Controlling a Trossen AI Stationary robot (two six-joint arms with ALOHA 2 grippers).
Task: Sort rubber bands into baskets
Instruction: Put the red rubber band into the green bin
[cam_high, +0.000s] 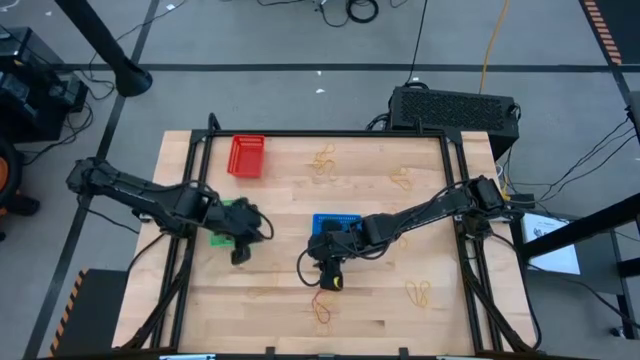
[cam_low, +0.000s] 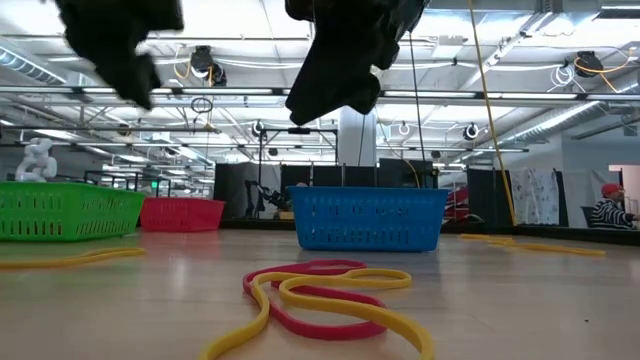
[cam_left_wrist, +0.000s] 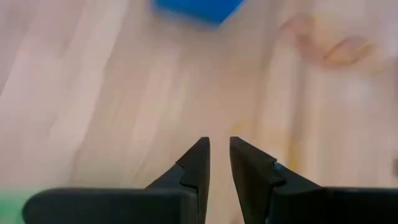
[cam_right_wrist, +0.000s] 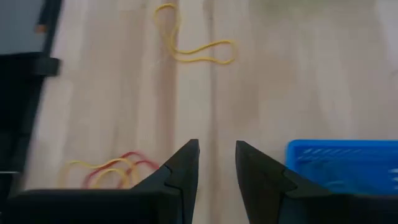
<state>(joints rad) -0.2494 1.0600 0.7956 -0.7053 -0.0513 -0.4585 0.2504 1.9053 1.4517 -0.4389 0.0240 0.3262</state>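
The left gripper (cam_high: 241, 255) hangs above the bare wooden surface (cam_high: 270, 300) just beside the green basket (cam_high: 222, 222), its jaws slightly parted with nothing between them. The right gripper (cam_high: 331, 281) hovers just beside the blue basket (cam_high: 338, 221), likewise parted and empty, near a tangled red and yellow rubber band pair (cam_high: 322, 306). The red basket (cam_high: 247, 156) sits at the far left, with other yellow rubber bands (cam_high: 418, 292) scattered about.
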